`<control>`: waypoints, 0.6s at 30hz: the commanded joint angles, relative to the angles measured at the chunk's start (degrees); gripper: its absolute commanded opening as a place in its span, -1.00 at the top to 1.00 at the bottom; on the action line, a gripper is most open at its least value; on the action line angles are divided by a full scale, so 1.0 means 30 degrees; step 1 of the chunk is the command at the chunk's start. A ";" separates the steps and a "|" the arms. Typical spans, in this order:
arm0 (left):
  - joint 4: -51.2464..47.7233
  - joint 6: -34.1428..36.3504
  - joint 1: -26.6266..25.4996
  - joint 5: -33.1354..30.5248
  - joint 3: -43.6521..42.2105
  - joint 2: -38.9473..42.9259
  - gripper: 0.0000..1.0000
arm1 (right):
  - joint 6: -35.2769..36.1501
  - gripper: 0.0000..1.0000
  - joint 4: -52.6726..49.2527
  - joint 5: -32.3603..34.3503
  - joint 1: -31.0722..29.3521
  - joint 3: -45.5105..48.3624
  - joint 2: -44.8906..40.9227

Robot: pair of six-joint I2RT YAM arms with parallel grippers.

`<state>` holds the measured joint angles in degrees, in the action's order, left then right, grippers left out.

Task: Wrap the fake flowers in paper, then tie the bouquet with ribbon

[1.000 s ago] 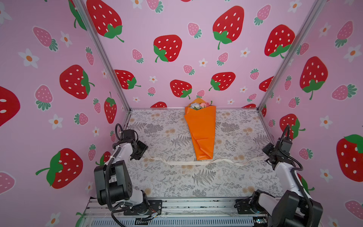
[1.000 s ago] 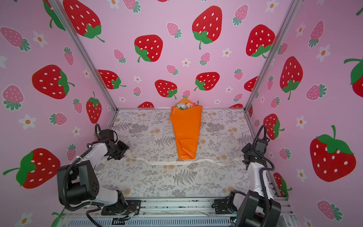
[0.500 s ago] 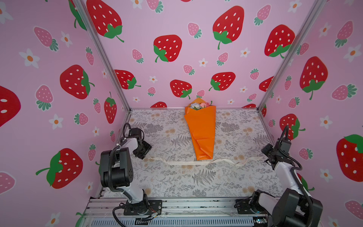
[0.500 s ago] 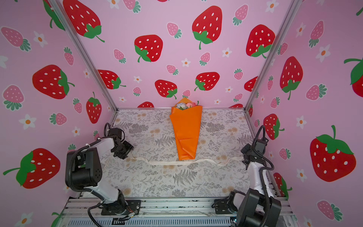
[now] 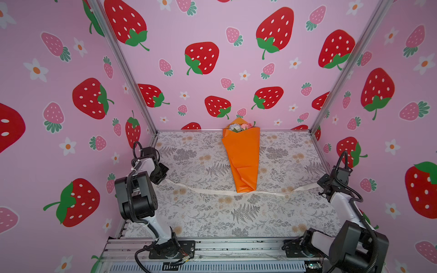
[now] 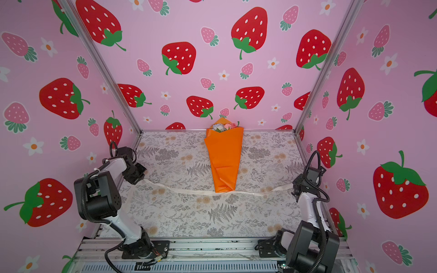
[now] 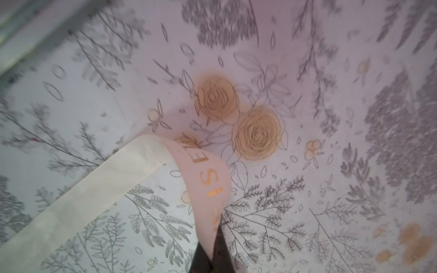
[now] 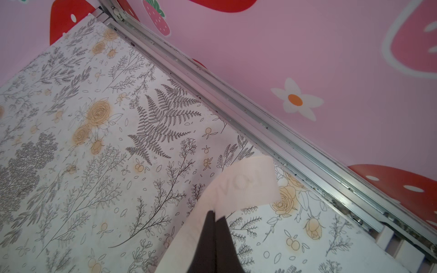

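Bouquet (image 5: 242,160) lies flat on the floral table mat (image 5: 212,217), centre-back, in both top views. The flower heads are at the back wall, white and pink, and the orange paper cone narrows toward the front. No gripper is touching it.

Cream ribbon (image 5: 205,189) is stretched across the mat from side to side and passes right at the cone's narrow tip. I can't tell whether the tip sits on it or just touches it.

Left gripper (image 7: 214,250) is low at the left edge of the mat, clamped on the ribbon's left end. The left wrist view shows the ribbon (image 7: 94,189) pinched between the dark fingers, with gold lettering on the curled part.

Right gripper (image 8: 215,227) is low at the right edge by the metal rail, also clenched on the ribbon (image 8: 246,186), with its short free end sticking out past the fingertips.

Both grippers are well apart from the bouquet, one on each side.
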<state>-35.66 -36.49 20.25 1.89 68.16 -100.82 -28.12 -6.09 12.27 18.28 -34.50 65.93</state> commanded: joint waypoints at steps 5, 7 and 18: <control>-0.0144 0.0466 -0.0232 0.1095 0.0133 0.0499 1.00 | 0.2906 1.00 0.0594 0.4372 -0.1352 -0.2439 0.0917; -0.0029 0.0361 -0.0531 0.1066 -0.0330 0.0529 1.00 | 0.3019 1.00 0.1115 0.5130 -0.1688 -0.2240 0.0783; 0.0392 0.0035 -0.1338 0.1302 -0.2947 0.1871 0.60 | 0.3902 1.00 0.1530 0.7980 -0.2224 -0.3056 0.3065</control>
<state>-34.54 -36.12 16.23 6.13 60.10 -97.76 -17.76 -1.32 34.76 11.53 -41.50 72.23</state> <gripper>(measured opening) 0.173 0.048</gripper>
